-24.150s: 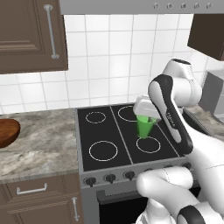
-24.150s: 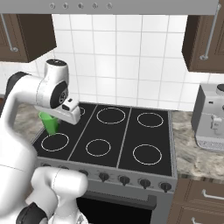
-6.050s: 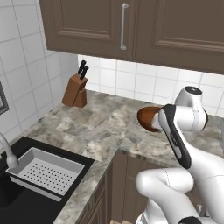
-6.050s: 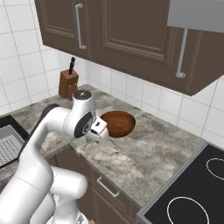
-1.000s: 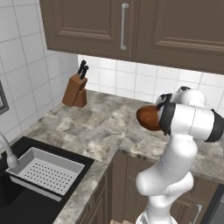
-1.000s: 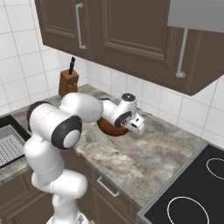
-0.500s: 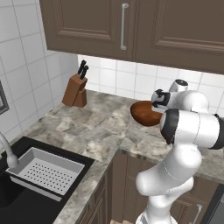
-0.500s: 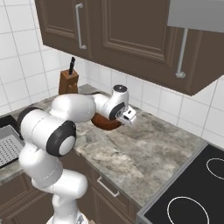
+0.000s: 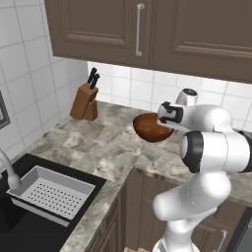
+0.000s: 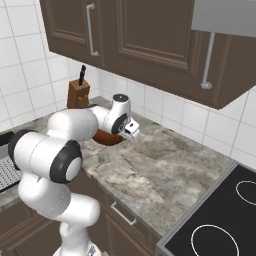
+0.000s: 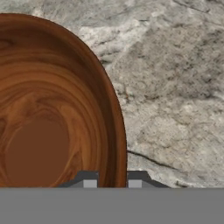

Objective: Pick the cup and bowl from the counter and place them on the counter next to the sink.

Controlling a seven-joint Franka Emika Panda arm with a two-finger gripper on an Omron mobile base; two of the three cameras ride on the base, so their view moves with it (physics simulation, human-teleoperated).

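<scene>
The end effector (image 11: 112, 179) is seen closed on the rim of the bowl (image 11: 52, 109), one finger inside and one outside. The bowl (image 9: 151, 128) is held tilted above the desk (image 9: 98, 147), near the knife block (image 9: 84, 101). The sink (image 9: 29, 216) is seen well apart, lower left.

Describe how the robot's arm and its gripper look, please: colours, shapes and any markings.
The arm is glossy white, built of thick rounded segments, with dark grey to black bands at the joints. The gripper has two small dark finger tips, each with a light grey square pad. No cables or markings can be seen.
</scene>
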